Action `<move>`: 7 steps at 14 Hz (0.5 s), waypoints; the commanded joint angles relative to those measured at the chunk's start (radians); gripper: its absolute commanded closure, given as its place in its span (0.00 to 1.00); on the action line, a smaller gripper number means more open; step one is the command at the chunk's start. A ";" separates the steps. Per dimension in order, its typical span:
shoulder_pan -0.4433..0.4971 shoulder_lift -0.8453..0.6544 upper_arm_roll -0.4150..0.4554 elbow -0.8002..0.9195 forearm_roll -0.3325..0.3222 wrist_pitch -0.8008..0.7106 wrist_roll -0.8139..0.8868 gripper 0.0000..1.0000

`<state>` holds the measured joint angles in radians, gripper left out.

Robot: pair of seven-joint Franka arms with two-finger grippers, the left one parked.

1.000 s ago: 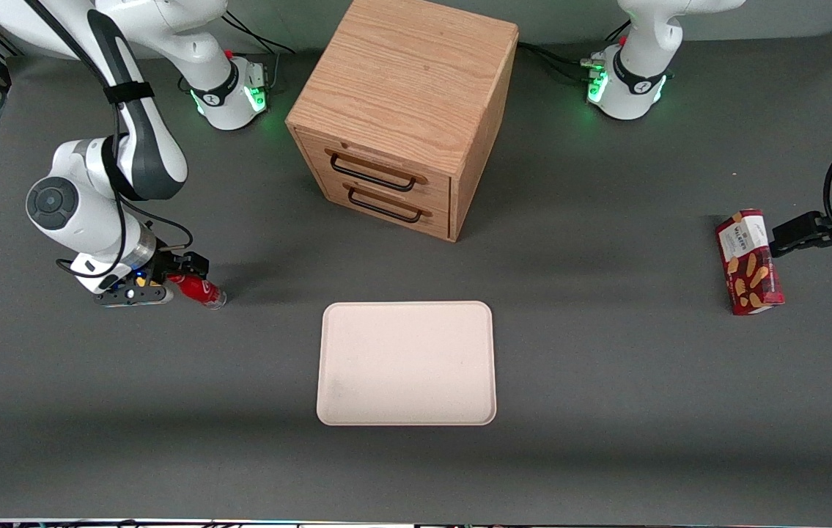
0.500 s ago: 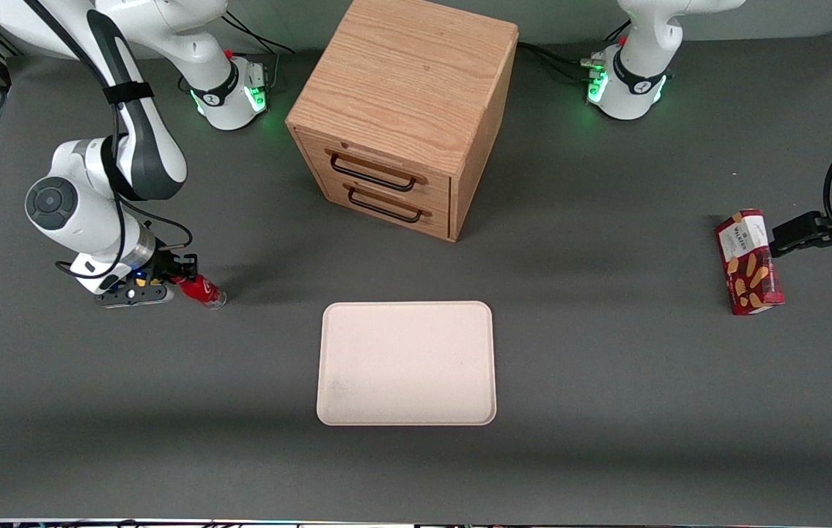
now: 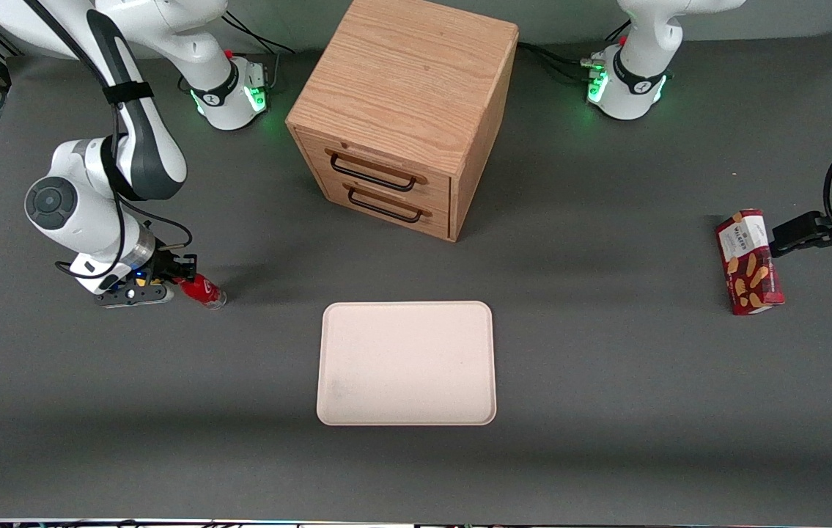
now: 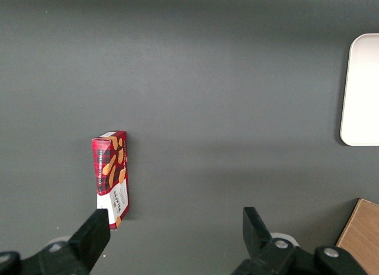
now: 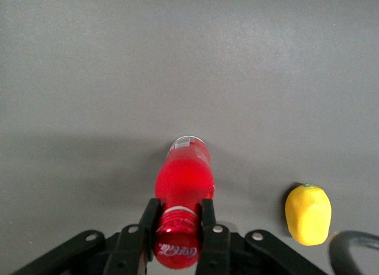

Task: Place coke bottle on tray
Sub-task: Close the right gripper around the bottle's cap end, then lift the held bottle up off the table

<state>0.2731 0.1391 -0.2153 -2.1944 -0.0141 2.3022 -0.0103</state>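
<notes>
The coke bottle (image 3: 201, 291) is small and red and stands upright on the grey table toward the working arm's end, its clear base touching the mat. My right gripper (image 3: 181, 279) is shut on its neck just below the red cap. In the right wrist view the black fingers (image 5: 149, 218) press both sides of the bottle (image 5: 184, 180) neck, and the gripper (image 5: 177, 218) holds the cap with its white logo facing the camera. The pale cream-pink tray (image 3: 406, 363) lies flat near the table's middle, apart from the bottle and nearer the front camera than the cabinet.
A wooden drawer cabinet (image 3: 405, 110) with two black-handled drawers stands farther from the front camera than the tray. A yellow lemon-like lump (image 5: 307, 214) lies beside the bottle. A red biscuit box (image 3: 749, 262) lies toward the parked arm's end.
The fingers have closed in on the bottle's neck and the wrist has shifted slightly. The bottle stays in the same spot on the table.
</notes>
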 commanded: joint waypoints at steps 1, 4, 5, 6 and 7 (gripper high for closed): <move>0.001 -0.018 -0.006 0.027 0.008 -0.006 -0.030 1.00; 0.000 -0.013 -0.006 0.160 0.002 -0.151 -0.040 1.00; -0.002 -0.007 -0.006 0.224 0.002 -0.203 -0.056 1.00; -0.003 -0.001 -0.006 0.296 0.002 -0.274 -0.068 1.00; -0.003 0.003 -0.006 0.361 0.003 -0.347 -0.071 1.00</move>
<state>0.2720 0.1339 -0.2164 -1.9723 -0.0148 2.0873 -0.0426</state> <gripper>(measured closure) 0.683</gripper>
